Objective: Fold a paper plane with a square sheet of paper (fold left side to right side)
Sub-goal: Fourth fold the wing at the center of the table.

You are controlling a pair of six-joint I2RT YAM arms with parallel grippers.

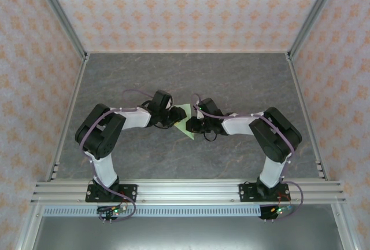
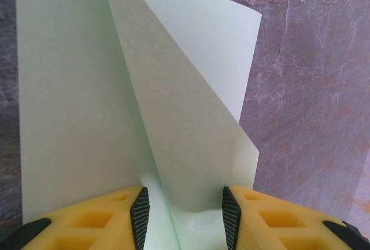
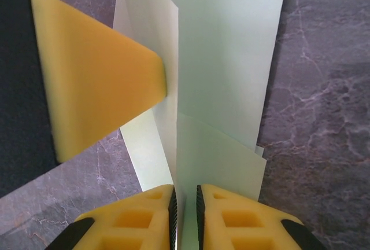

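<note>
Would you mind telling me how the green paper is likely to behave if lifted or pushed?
Probably floppy: the paper has a loose flap curling off the table. Likely very light, being one thin sheet. Pushed at an edge, it would likely buckle rather than slide.

The left arm (image 1: pixel 107 137) rises from its base at 7 o'clock at the worktop edge, folds at the elbow and reaches toward 3 o'clock. The right arm (image 1: pixel 272 137) mirrors it from 5 o'clock, reaching toward 9 o'clock. Their wrists meet almost nose to nose at the centre. The left claw (image 2: pixel 185 201) points down with jaws apart, straddling a raised flap of the sheet (image 2: pixel 75 88). The right claw (image 3: pixel 185 201) has its pads a narrow slit apart around a paper ridge; whether they pinch it cannot be told.
</note>
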